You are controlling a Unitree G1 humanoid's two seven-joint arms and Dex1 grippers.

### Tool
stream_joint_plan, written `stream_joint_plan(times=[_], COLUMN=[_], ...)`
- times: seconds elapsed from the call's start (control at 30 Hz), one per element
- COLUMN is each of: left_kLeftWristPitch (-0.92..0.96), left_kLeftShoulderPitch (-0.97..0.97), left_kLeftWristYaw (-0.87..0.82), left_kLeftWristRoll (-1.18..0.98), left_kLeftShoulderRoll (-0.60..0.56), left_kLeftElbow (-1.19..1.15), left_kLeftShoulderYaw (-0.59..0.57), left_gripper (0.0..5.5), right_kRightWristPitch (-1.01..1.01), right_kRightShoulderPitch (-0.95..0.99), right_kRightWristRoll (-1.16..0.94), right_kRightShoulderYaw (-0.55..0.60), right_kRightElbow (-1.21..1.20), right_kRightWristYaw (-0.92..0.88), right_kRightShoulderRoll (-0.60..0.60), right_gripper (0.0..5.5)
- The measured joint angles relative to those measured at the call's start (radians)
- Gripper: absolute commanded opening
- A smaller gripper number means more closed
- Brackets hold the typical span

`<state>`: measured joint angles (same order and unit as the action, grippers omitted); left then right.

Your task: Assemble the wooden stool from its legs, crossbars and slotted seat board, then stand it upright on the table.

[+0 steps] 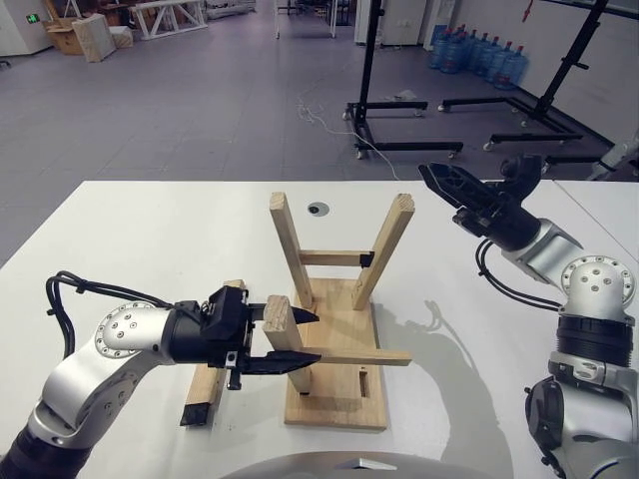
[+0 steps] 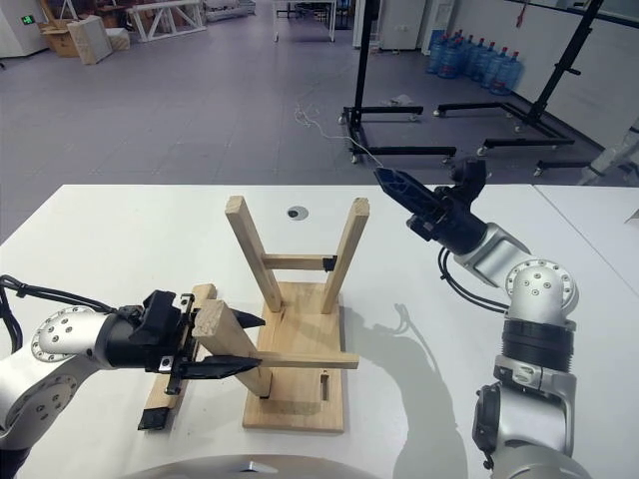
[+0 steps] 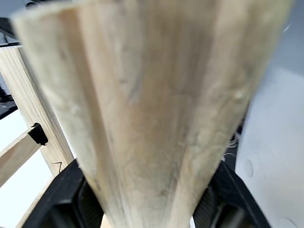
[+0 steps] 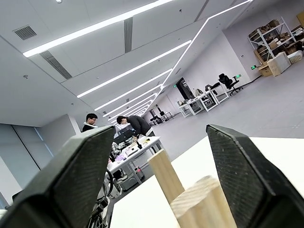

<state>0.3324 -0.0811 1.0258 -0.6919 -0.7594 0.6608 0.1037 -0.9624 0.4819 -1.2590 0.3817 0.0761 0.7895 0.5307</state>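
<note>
The slotted seat board lies flat on the white table. Two legs stand tilted in its far slots, joined by a short crossbar. My left gripper is shut on a third leg standing at the board's near left, fingers on either side of it. A crossbar sticks out from that leg to the right. Another leg lies on the table left of the board. My right gripper hangs open in the air, right of the far right leg's top.
A small round hole sits in the table behind the stool. A second table adjoins at the right. Black stand frames and water bottles are on the floor beyond the table's far edge.
</note>
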Motion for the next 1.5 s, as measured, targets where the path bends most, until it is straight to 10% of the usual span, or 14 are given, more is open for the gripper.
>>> stream_joint_plan(times=[0.47,0.63,1.13,1.5], left_kLeftWristPitch=[-0.087,0.034,0.033,0.044], left_kLeftShoulderPitch=[-0.031,-0.085,-0.327,-0.317], left_kLeftWristYaw=[-0.056,-0.065,-0.059,-0.741], left_kLeftWristRoll=[0.069,0.148,0.106,0.521], left_kLeftShoulderRoll=[-0.031,-0.086,-0.1,0.303], left_kLeftElbow=[0.004,-0.115,-0.032,-0.062], left_kLeftShoulderYaw=[0.049,0.083,-0.185,-0.178], left_gripper=[2.04,2.85,3.44,3.44], right_kRightWristPitch=[-0.028,-0.029,0.019,0.165], right_kRightShoulderPitch=[0.001,0.004,-0.043,-0.191], right_kRightWristRoll=[-0.029,-0.035,-0.035,0.004], right_kRightShoulderYaw=[0.012,0.01,0.02,0.068], right_kRightElbow=[-0.013,-0.014,-0.079,-0.244], right_kRightWristYaw=[-0.032,-0.023,-0.055,-0.132], right_kRightShoulderRoll=[-0.03,-0.032,-0.065,-0.115], right_gripper=[3.52,3.52,3.52,3.52])
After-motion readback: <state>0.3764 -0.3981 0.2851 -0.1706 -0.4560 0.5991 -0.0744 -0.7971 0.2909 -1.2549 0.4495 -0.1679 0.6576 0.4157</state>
